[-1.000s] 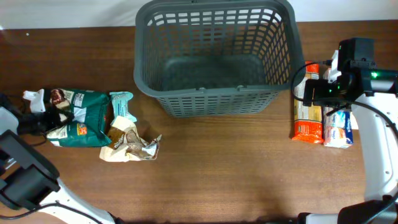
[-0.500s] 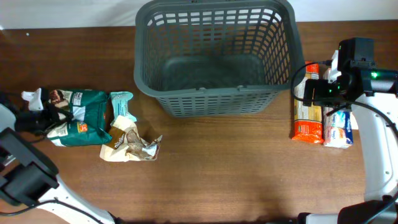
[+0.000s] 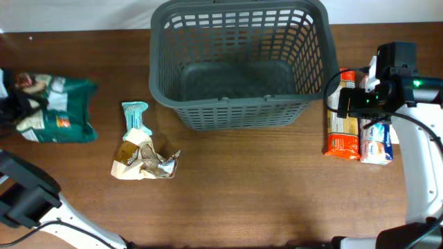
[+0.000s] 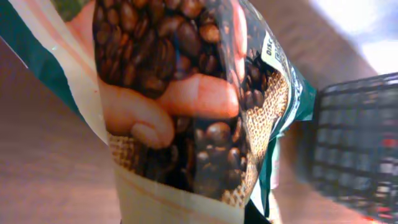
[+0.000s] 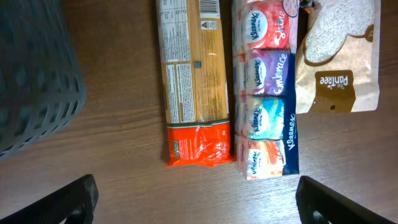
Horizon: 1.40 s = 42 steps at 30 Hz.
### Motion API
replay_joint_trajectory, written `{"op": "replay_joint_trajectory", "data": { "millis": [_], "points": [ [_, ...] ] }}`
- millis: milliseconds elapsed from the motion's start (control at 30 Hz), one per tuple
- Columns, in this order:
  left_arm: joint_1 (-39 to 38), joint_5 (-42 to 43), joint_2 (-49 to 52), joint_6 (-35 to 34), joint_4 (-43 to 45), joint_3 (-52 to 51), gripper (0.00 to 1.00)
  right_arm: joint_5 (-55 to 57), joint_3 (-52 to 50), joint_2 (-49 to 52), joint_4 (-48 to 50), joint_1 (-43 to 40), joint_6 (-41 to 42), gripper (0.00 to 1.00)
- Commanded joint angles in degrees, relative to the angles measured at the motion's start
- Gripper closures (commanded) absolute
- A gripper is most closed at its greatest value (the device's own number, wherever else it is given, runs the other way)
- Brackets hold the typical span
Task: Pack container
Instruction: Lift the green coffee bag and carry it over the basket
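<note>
The dark grey slotted container (image 3: 173, 93) stands empty at the back middle of the table; its lattice wall also shows in the left wrist view (image 4: 360, 149) and the right wrist view (image 5: 31, 74). My left gripper (image 3: 12, 111) is at the far left edge, shut on a green coffee bag (image 3: 59, 111). The bag fills the left wrist view (image 4: 186, 106) and hides the fingers. My right gripper (image 5: 199, 208) is open and empty above the table, beside a pasta packet (image 5: 193, 81) and a tissue multipack (image 5: 267, 93).
A teal snack packet (image 3: 136, 117) and a crumpled brown packet (image 3: 145, 160) lie left of the container. The pasta packet (image 3: 342, 128) and tissue pack (image 3: 377, 144) lie right of it. A beige rice bag (image 5: 339, 62) lies beyond the tissues.
My left gripper has carried the green coffee bag to the left and away from the teal and brown packets. The right arm has not moved.
</note>
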Motion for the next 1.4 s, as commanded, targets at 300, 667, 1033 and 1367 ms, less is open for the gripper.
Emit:
{"op": "replay_joint_trajectory", "data": {
  "millis": [300, 667, 1033, 1367],
  "points": [
    [-1.77, 37.05, -1.07, -14.62, 0.61, 21.86, 0.98, 1.14, 1.09, 0.37, 0.02, -0.15, 0.07, 0.01],
    [-16.79, 33.05, -1.11, -47.43, 18.14, 49.88, 0.98, 1.14, 1.09, 0.37, 0.02, -0.15, 0.07, 0.01],
    [-42.64, 17.44, -0.98, -38.97, 19.67, 51.25, 0.98, 1.14, 1.09, 0.37, 0.02, -0.15, 0.07, 0.01],
    [-61.09, -16.55, -0.72, -17.33, 8.26, 41.68, 0.98, 1.11, 1.09, 0.37, 0.02, -0.15, 0.07, 0.01]
  ]
}}
